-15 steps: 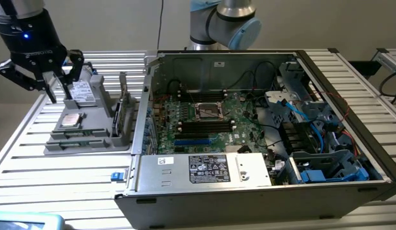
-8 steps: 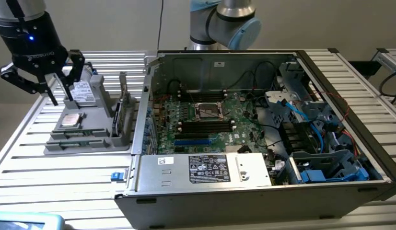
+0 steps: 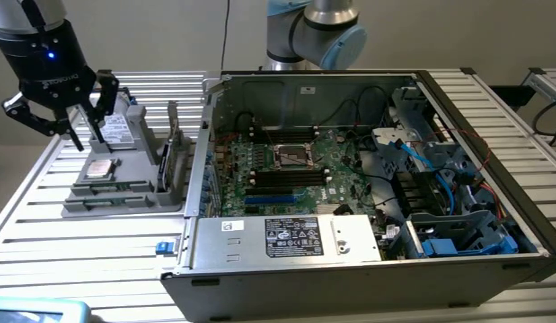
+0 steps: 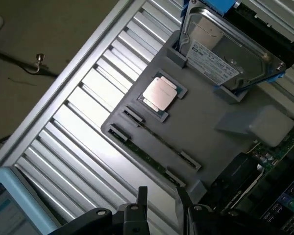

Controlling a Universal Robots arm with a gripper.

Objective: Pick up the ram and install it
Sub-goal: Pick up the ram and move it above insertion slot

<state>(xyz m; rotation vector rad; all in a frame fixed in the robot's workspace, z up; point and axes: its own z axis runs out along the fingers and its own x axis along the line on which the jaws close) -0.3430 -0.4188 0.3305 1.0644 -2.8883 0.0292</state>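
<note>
- I'm watching the end effector (image 3: 89, 141) hanging above the grey tray (image 3: 125, 204) at the exterior view's left, well clear of the open case (image 3: 350, 262).
- Its fingers (image 4: 142, 196) are standing apart with nothing between them, so I'm calling it released and empty.
- I'm seeing the ram (image 4: 147, 157) sitting in a long slot along the tray's outer edge, a thin green strip. It is not touching the end effector.
- The silver processor (image 4: 159, 93) is lying flat in its pocket just beside the ram's slot, towards the tray's middle.
- Past the processor, the drive (image 4: 225, 54) is leaning tilted in its own holder with blue rails.
- A card (image 3: 175, 161) is standing on edge at the side of the tray nearest the case.
- The case is lying open on the slatted worktop (image 3: 44, 222), and I'm looking at a slant down onto the green motherboard (image 3: 287, 168) inside.
- From the wrist, the fingertips are hovering near the tray's ram edge, above the worktop's slats.
</note>
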